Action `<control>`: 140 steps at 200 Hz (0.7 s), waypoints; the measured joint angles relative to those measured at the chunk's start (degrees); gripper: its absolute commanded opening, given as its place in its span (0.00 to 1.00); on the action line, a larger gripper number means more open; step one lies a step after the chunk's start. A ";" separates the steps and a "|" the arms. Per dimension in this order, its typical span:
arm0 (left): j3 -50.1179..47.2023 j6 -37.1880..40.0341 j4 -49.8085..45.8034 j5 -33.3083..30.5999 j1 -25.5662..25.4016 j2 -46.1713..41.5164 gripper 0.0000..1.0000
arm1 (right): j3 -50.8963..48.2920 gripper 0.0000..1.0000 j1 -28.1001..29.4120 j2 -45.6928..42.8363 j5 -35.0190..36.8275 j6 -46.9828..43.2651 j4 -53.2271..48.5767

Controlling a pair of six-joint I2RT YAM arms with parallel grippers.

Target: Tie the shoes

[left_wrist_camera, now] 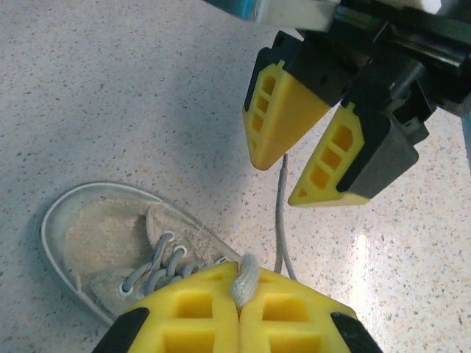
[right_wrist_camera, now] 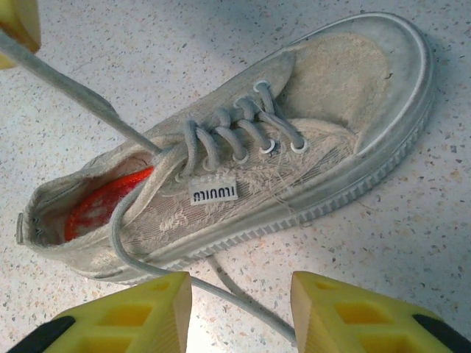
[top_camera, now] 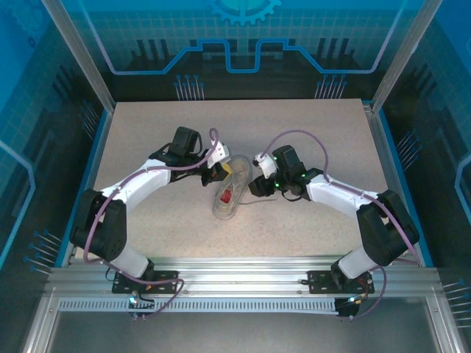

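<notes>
A: While both arms bend in over the bench [top_camera: 324, 140], where on it does the sneaker [top_camera: 229, 193] sit?

B: About the middle, well away from all four edges. It lies flat on its sole, toe toward the far edge and heel toward the near edge, between the two wrists.

A: How will it handle?

B: Light, I'd judge. It has a soft cloth upper with a stiffer ribbed rim round the sole. On that smooth speckled top it would likely slide if a lace were pulled hard, so pulls should be gentle and balanced.

A: And the jaws?

B: The left jaws are closed tight, yellow pads [left_wrist_camera: 191, 309] pressed together on the taut lace [right_wrist_camera: 81, 97], which runs straight from the top eyelets. The right jaws stand partly apart just beside the shoe. The loose lace [right_wrist_camera: 254, 305] lies on the bench between their pads and nothing is gripped.

A: Where would you take hold?

B: On the laces, not the shoe. They are thin, limp and probably slippery, so pinch the loose one flat between the pads, a little out from the eyelets. Stay clear of the opening with the red patch [right_wrist_camera: 103, 202].
</notes>
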 measured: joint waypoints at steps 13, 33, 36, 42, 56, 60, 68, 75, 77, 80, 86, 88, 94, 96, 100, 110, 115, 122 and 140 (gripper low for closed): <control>-0.39 -0.59 1.01 0.90 0.00 0.55 0.00 | -0.28 0.41 1.22 0.13 1.38 -0.98 -0.85; -2.05 -2.12 3.37 1.99 0.00 1.11 0.00 | -0.35 0.42 4.42 1.33 3.72 -2.97 -2.73; -2.40 -2.47 3.74 2.10 0.00 1.18 0.00 | -0.37 0.42 5.01 1.64 4.09 -3.28 -2.95; -3.06 -3.13 4.35 2.23 0.02 1.25 0.00 | -0.42 0.42 5.95 2.19 4.61 -3.74 -3.23; -4.28 -5.16 5.66 2.56 0.07 1.55 0.00 | -0.52 0.44 7.93 3.69 5.90 -4.52 -3.61; -4.50 -5.84 6.08 2.67 0.09 1.66 0.00 | -0.57 0.44 8.35 4.09 6.10 -4.83 -3.54; -4.72 -6.88 6.69 2.84 0.15 1.92 0.00 | -0.76 0.45 9.05 4.76 6.56 -5.27 -3.28; -4.74 -7.82 7.02 3.02 0.31 2.05 0.00 | -1.07 0.45 9.53 5.20 7.15 -5.73 -2.80; -4.74 -8.13 7.15 3.06 0.35 2.08 0.00 | -1.11 0.46 9.64 5.27 7.15 -5.81 -2.71; -4.74 -8.55 7.28 3.13 0.42 2.12 0.00 | -1.27 0.46 9.75 5.38 7.34 -6.08 -2.47; -4.74 -9.46 7.74 3.28 0.68 2.12 0.00 | -1.40 0.46 10.05 5.66 7.63 -6.47 -2.19; -4.72 -9.92 7.85 3.30 0.79 2.12 0.00 | -1.42 0.46 10.14 5.79 7.76 -6.62 -2.03; -4.72 -10.86 8.09 3.45 1.16 2.12 0.00 | -1.42 0.46 10.47 6.21 8.09 -7.13 -1.70; -4.72 -11.37 8.13 3.54 1.33 2.14 0.00 | -1.42 0.46 10.62 6.38 8.24 -7.30 -1.49; -4.72 -12.13 8.20 3.72 1.66 2.16 0.00 | -1.42 0.47 10.80 6.67 8.44 -7.56 -1.14; -4.70 -13.90 8.35 4.26 2.54 2.43 0.00 | -1.42 0.47 11.32 7.67 8.85 -8.35 -0.28; -4.70 -14.88 8.41 4.46 2.97 2.60 0.00 | -1.42 0.47 11.52 8.13 8.96 -8.72 0.09; -4.70 -16.00 8.50 4.72 3.45 2.84 0.00 | -1.42 0.47 11.78 8.94 9.07 -9.16 0.66; -4.70 -18.45 8.74 4.96 4.17 3.10 0.00 | -1.42 0.47 12.24 10.54 9.11 -9.99 1.81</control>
